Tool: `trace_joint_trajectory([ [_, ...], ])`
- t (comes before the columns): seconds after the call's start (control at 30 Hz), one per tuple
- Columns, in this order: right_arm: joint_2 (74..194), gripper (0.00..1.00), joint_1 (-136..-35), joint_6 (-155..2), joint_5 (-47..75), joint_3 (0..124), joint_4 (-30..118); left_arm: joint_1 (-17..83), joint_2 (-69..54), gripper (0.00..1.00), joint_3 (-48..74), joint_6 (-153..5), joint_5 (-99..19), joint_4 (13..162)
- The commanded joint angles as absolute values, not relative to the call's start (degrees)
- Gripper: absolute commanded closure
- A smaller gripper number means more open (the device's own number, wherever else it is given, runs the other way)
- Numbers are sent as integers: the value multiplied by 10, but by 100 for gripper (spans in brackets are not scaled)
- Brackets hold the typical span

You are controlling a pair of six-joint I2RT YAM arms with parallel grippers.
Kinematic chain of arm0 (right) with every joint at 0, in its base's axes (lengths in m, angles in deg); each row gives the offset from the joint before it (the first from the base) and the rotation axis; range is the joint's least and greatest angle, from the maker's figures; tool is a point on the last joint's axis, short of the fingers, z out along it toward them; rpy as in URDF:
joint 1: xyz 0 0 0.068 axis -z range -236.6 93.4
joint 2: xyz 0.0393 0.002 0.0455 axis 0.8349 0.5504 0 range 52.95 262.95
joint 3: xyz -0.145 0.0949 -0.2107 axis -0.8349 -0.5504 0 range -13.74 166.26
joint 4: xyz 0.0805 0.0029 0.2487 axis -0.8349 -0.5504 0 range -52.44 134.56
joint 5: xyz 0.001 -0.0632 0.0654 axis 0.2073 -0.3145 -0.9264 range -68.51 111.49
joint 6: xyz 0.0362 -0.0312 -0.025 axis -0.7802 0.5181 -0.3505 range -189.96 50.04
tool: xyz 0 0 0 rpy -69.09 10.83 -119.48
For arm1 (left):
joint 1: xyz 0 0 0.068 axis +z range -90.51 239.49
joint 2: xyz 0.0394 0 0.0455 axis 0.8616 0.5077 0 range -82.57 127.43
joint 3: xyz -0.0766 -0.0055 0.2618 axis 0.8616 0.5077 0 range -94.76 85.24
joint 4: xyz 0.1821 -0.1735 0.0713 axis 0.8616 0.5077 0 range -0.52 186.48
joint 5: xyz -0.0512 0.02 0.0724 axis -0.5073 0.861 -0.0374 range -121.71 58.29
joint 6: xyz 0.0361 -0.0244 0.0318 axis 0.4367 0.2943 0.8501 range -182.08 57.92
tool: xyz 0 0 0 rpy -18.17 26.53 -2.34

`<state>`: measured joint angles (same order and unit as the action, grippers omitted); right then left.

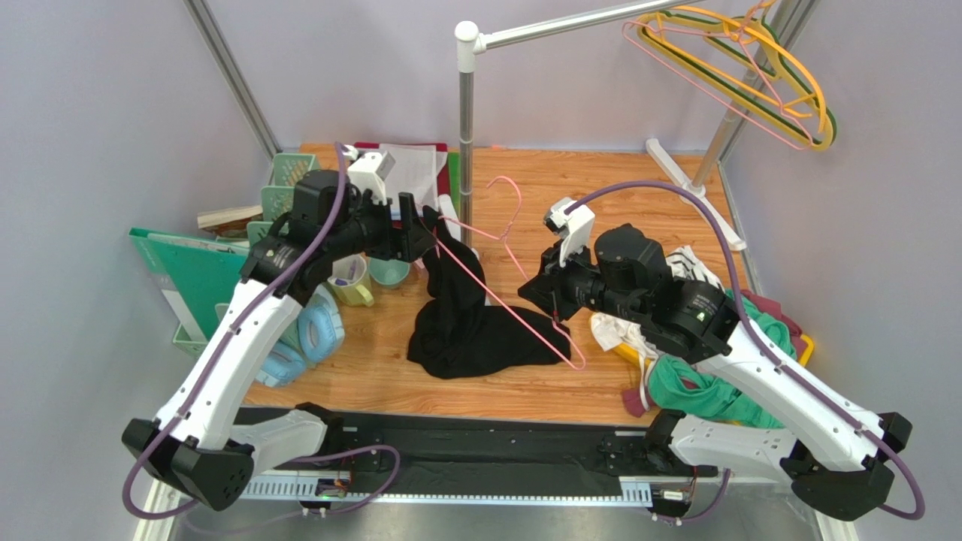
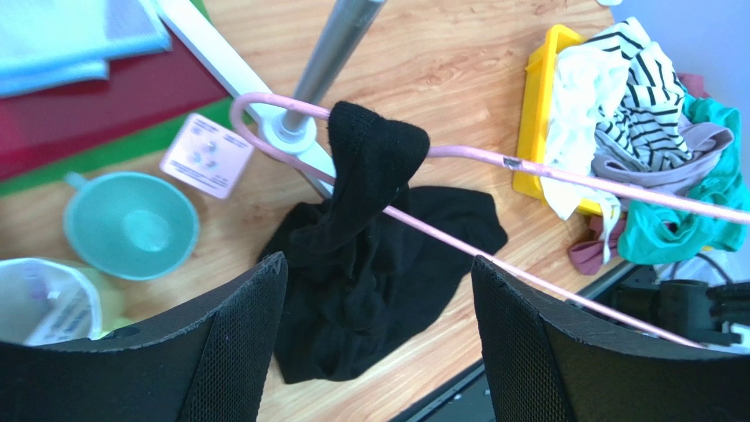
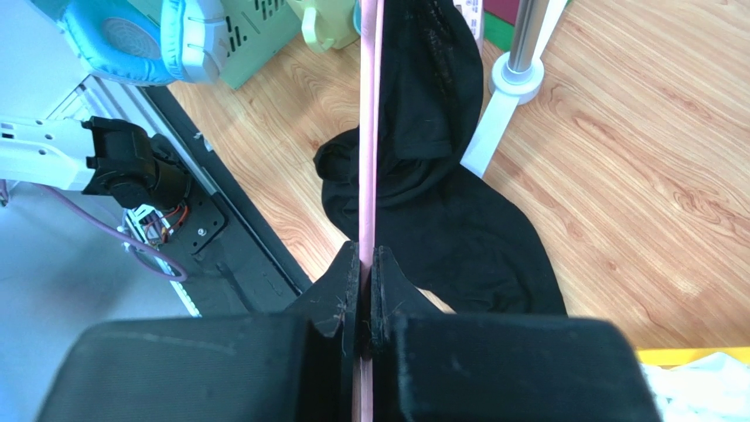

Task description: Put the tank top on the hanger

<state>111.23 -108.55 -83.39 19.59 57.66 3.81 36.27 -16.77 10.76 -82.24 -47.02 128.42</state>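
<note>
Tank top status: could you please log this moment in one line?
left pincer: open, empty | right pincer: shut on hanger | tank top: draped over hanger, trailing onto table

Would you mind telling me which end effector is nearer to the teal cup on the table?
Left. The left end effector hangs open just beside the teal cup; the right end effector, shut on the pink hanger, sits beyond the tank top.

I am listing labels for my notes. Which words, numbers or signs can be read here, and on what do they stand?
No text can be read.
Pink card: small marks, too blurred to read.
Pale cup: its label is too blurred to read.
</note>
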Motion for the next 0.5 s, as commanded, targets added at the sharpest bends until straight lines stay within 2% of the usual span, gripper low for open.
trace_joint_trajectory([
  [0.0,1097,100,-1088,-817,173,618,75,378,-224,18,65,-752,-482,1287],
  [0.27,1088,100,-1087,-813,141,657,40,380,-247,18,-6,-662,-589,1267],
  [0.47,1091,100,-1084,-823,100,685,18,380,-208,18,-47,-606,-690,1278],
])
